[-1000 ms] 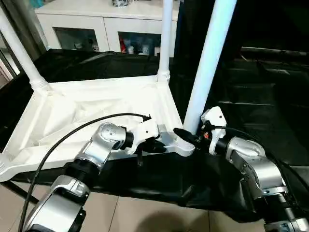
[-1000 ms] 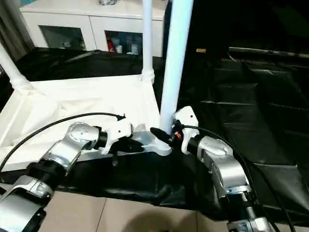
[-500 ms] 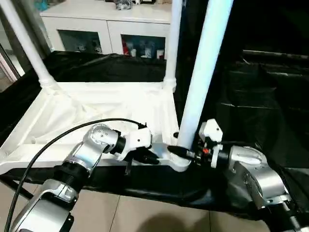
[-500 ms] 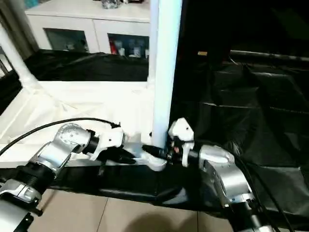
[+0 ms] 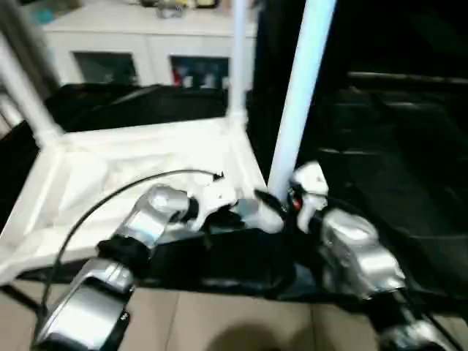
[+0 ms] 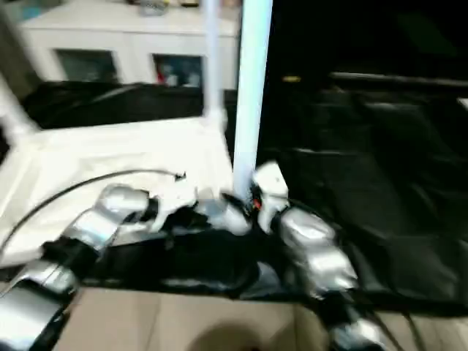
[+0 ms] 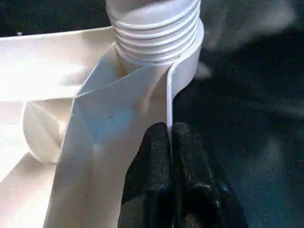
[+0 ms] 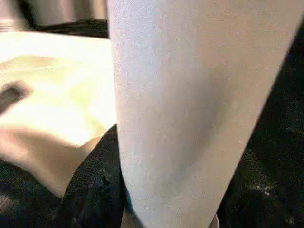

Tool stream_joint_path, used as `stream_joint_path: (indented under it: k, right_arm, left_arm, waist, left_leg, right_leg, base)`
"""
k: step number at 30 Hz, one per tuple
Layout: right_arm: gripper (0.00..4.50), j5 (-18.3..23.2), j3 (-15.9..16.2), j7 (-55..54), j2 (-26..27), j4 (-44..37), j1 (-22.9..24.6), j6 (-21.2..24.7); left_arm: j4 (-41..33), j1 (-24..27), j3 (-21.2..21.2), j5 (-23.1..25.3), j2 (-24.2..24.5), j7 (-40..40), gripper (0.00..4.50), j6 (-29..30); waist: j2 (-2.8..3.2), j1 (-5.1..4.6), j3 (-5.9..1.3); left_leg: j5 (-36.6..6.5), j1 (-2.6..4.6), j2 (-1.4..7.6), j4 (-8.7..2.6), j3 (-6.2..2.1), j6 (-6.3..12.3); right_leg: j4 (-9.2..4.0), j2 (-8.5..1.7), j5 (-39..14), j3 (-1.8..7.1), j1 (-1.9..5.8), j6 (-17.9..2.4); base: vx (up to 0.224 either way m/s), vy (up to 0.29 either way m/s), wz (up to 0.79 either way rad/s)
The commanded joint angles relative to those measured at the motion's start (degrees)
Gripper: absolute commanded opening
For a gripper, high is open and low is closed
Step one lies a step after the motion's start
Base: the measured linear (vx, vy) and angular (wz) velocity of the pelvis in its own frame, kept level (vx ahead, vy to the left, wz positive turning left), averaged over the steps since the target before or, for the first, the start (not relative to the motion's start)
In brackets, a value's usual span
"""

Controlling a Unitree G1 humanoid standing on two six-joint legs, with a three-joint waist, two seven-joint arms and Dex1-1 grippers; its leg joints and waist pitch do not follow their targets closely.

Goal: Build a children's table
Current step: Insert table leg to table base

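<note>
White and black dominate this scene. Closest in, the robot's left gripper (image 7: 170, 130) has its two black fingers (image 7: 152, 156) pressed almost together, pinching the thin upright white rim (image 7: 168, 97) of the upturned white plastic rectangular table top (image 5: 146, 157). Just beyond its fingertips sits the round white corner socket (image 7: 190, 66), with the ribbed white collar (image 7: 156, 28) of a leg rising out of it.

Across that corner from the left gripper, the right gripper (image 5: 272, 199) stands about half open, clasping the base of the long pale tapered tube leg (image 5: 296, 95). In the right wrist view, one black finger (image 8: 95, 190) lies against the tube's side.

Over the last second neither grip has altered and both hands have barely shifted, but the right wrist has swung round. The leg, which leaned clearly away from the table top a second ago, now stands somewhat nearer upright, though the head camera has moved too. This looks like the leg being turned or settled into its socket while the left gripper steadies the top. Ribs showing above the socket suggest it may not be fully home.

Beyond the grippers, two more white tube legs (image 5: 238, 66) (image 5: 22, 88) stand at the far corners. Black cloth (image 5: 380, 146) covers the work surface. Farthest off is a white cabinet with glass doors (image 5: 146, 44).
</note>
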Motion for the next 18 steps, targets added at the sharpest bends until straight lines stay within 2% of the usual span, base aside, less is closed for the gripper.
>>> stream_joint_path:
  k: [1,2,3,4,5,6,7,9,11,14,15,18]
  right_arm:
    - [1.91,-3.48,-3.52,-11.21,-0.03,12.13,-0.41,2.75]
    - [1.91,-3.16,-4.19,-13.21,0.65,13.93,-1.59,2.34]
    - [1.91,-2.7,-5.09,-15.94,1.58,16.36,-3.22,1.72]
    - [1.91,-2.85,-5.28,-17.94,2.21,18.36,-4.57,1.18]
    - [1.91,-2.61,-5.72,-19.92,3.03,20.2,-5.98,0.8]
    - [1.91,-1.92,-6.69,-21.56,3.95,21.62,-7.13,0.58]
    - [1.91,-1.74,-6.98,-22.37,4.74,23.1,-8.23,0.29]
    - [1.91,-2.23,-6.83,-23.79,5.54,25.35,-9.76,-0.41]
    - [1.91,-2.67,-6.54,-24.44,6.04,26.78,-10.81,-1.08]
    - [1.91,-2.55,-6.86,-24.86,6.62,28.11,-11.69,-1.76]
    - [1.91,-2.97,-6.6,-24.95,6.74,29.13,-12.25,-2.55]
    - [1.91,-3.4,-6.69,-25.3,6.85,30.44,-13.05,-3.54]
  left_arm:
    - [1.03,-3.03,1.57,0.13,-2.1,5.63,0.0,4.53]
    - [2.01,-3.71,1.95,0.39,-2.97,7.98,0.0,5.77]
    - [2.88,-4.41,2.17,0.89,-4.09,10.7,0.0,6.86]
    - [3.18,-4.82,2.1,1.2,-5.0,12.1,0.0,7.54]
    - [3.14,-5.14,2.14,1.13,-6.08,13.06,0.0,8.19]
    - [3.19,-5.49,2.48,0.67,-7.13,13.78,0.0,8.86]
    - [3.26,-5.83,2.6,0.67,-7.76,14.37,0.0,9.32]
    - [3.5,-6.23,2.66,0.76,-8.28,15.07,0.0,9.8]
    - [3.89,-6.47,2.6,0.69,-8.3,15.19,0.0,9.74]
    - [4.35,-6.56,2.6,0.69,-8.03,15.64,0.0,9.46]
    - [4.61,-6.63,2.72,0.54,-7.81,15.77,0.0,9.37]
    - [4.67,-6.53,2.79,0.65,-7.46,15.84,0.0,9.23]
  waist:
    - [-0.41,1.04,-2.93]
    - [-0.12,1.1,-2.52]
    - [0.65,1.63,-3.88]
    - [1.19,1.55,-3.94]
    - [1.03,1.5,-3.95]
    - [1.0,1.35,-3.53]
    - [0.6,1.24,-3.53]
    - [0.82,1.38,-3.73]
    - [0.67,1.32,-3.84]
    - [0.64,1.54,-3.9]
    - [0.49,1.5,-3.85]
    - [0.53,1.35,-3.69]
  left_leg:
    - [-12.26,-1.82,-0.96,-1.45,-0.74,1.69]
    - [-11.32,-3.36,-0.4,-2.46,-1.16,1.39]
    - [-9.41,-3.93,0.35,-3.83,-1.59,0.87]
    - [-7.83,-3.7,1.39,-4.54,-1.69,1.1]
    - [-7.26,-3.95,1.5,-4.7,-1.62,1.21]
    - [-11.56,-3.7,1.41,-4.92,-1.21,1.83]
    - [-13.61,-3.39,1.3,-4.8,-0.97,2.05]
    - [-15.17,-3.09,1.15,-4.75,-0.84,2.53]
    - [-13.73,-3.58,1.22,-4.92,-0.93,2.82]
    - [-11.52,-3.61,1.37,-5.01,-0.75,3.58]
    - [-11.44,-3.65,1.4,-5.05,-0.7,3.76]
    - [-13.33,-3.45,1.42,-5.17,-0.67,3.52]
  right_leg:
    - [-9.62,-7.0,-52.02,2.42,1.43,0.81]
    - [-9.22,-6.39,-50.31,1.75,1.87,1.32]
    - [-8.22,-4.95,-39.63,1.74,2.46,0.03]
    - [-7.32,-4.12,-26.5,1.85,1.98,-4.43]
    - [-6.76,-3.72,-21.51,1.88,2.17,-6.24]
    - [-6.56,-3.28,-19.62,1.82,1.86,-9.14]
    - [-6.81,-3.32,-21.21,1.85,1.64,-9.3]
    - [-7.1,-3.53,-22.96,1.92,1.48,-9.47]
    - [-6.85,-3.52,-21.26,1.98,1.84,-9.53]
    - [-6.67,-3.54,-18.0,2.1,2.0,-10.34]
    - [-6.62,-3.48,-17.76,2.07,2.07,-10.53]
    - [-6.86,-3.51,-20.22,2.02,1.92,-10.14]
  base:
    - [0.061,-0.021,-0.24]
    - [0.044,0.003,-0.33]
    - [0.044,0.003,-0.33]
    - [0.0,0.0,0.0]
    - [0.0,0.0,0.0]
    - [0.0,0.0,0.0]
    - [0.0,0.0,0.0]
    - [0.0,0.0,0.0]
    - [0.0,0.0,0.0]
    - [0.0,0.0,0.0]
    - [0.0,0.0,0.0]
    - [0.0,0.0,0.0]
